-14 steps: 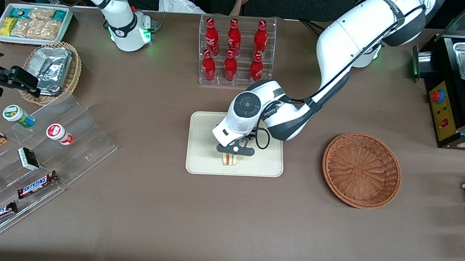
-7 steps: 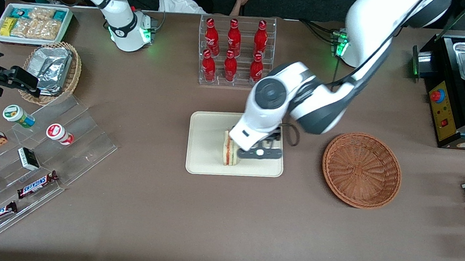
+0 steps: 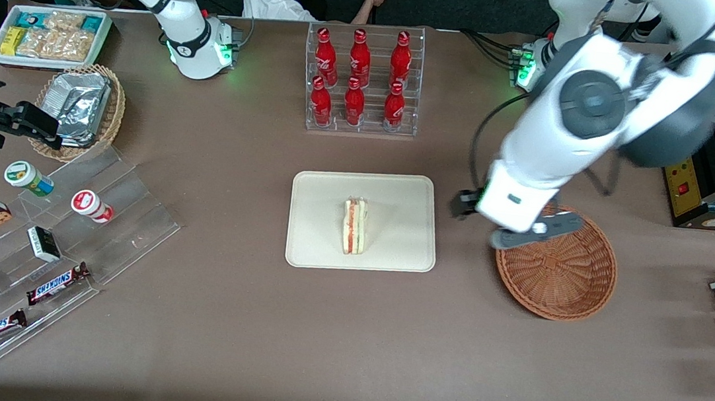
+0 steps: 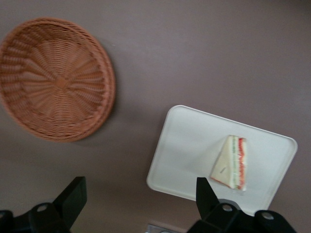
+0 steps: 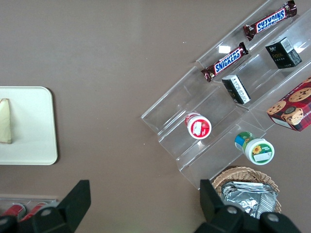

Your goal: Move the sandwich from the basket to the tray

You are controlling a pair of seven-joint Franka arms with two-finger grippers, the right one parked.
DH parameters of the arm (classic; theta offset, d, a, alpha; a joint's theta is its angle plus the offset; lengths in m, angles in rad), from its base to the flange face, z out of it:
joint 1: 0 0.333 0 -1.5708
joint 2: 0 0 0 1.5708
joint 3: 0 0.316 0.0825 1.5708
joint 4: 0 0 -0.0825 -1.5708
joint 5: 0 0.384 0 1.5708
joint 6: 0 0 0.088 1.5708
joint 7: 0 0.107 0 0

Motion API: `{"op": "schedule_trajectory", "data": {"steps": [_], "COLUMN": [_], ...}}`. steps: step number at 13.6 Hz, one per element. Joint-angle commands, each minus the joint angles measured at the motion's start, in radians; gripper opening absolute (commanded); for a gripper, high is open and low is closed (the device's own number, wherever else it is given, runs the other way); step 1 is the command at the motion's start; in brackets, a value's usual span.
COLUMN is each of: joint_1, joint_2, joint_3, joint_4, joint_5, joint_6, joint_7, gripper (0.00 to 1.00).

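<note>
Sandwich (image 3: 354, 225), pale triangular wedge, sat on its edge on cream rectangular tray (image 3: 319, 249); your gripper (image 4: 141, 206), fingers spread and empty, hung above reddish-brown wicker basket (image 3: 555, 274) rim. Wedge could topple if you bumped tray.

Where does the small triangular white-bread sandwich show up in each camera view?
Front view: the sandwich lies on the flat cream rectangular tray, apart from the round reddish-brown wicker basket, over whose rim the gripper is.
Left wrist view: sandwich on the tray, gripper open.
Right wrist view: only a slice shows, at the frame edge.
Shared landmark: the tray.
</note>
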Motion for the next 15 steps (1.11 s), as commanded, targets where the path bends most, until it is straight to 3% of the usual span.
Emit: {"op": "schedule_trajectory", "data": {"steps": [1, 8, 13, 15], "joint_1": [0.077, 0.235, 0.010, 0.008], "joint_2": [-0.081, -0.208, -0.337, -0.394], "joint_3": [-0.004, 0.015, 0.436, 0.472], "joint_4": [-0.032, -0.041, -0.092, -0.142], "joint_5": [-0.018, -0.020, -0.067, -0.066], "joint_6": [-0.100, -0.276, -0.356, -0.352], "joint_7": [0.143, 0.531, 0.813, 0.878], "gripper": [0.99, 0.99, 0.99, 0.99]}}
